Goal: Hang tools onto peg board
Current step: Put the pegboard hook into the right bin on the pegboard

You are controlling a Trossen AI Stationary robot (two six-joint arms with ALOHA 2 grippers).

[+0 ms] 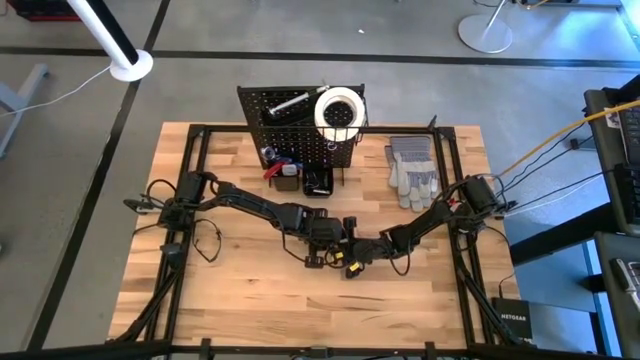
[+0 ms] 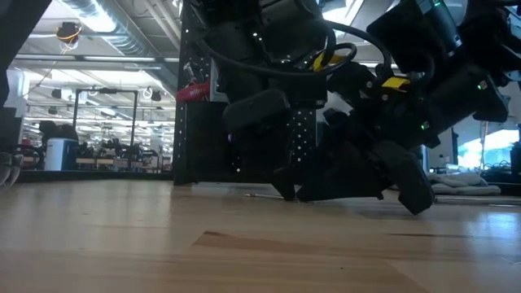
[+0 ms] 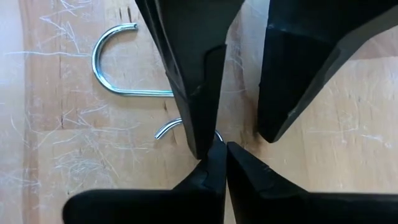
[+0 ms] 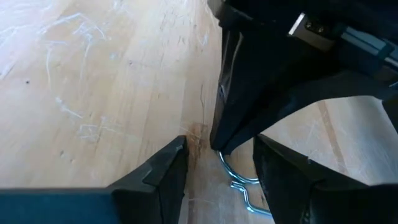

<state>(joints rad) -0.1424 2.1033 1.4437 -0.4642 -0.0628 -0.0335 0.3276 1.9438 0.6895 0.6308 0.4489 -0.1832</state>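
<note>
Two arms, high view: my left gripper (image 1: 322, 252) and right gripper (image 1: 358, 258) meet at the centre of the table (image 1: 250, 300), tips almost touching. I judge they are crowding one small item. The peg board (image 1: 290, 125) stands at upper centre, with the white tape roll (image 1: 340, 108) at its top right.
Low view: the peg board (image 2: 203, 122) is upright at centre left. Both grippers reach down to the wood at centre right. I cannot separate them here.
Left wrist view: my own fingers are pressed together at bottom centre, tips at a silver wire hook (image 3: 109, 68) lying flat at upper left. Whether they pinch the wire, I cannot tell. The right gripper's fingers (image 3: 193, 74) stand apart above.
Right wrist view: my own fingers are spread at the bottom edge, straddling the hook (image 4: 233, 177). Only here does the left gripper's tip show resting on the wire.
</note>
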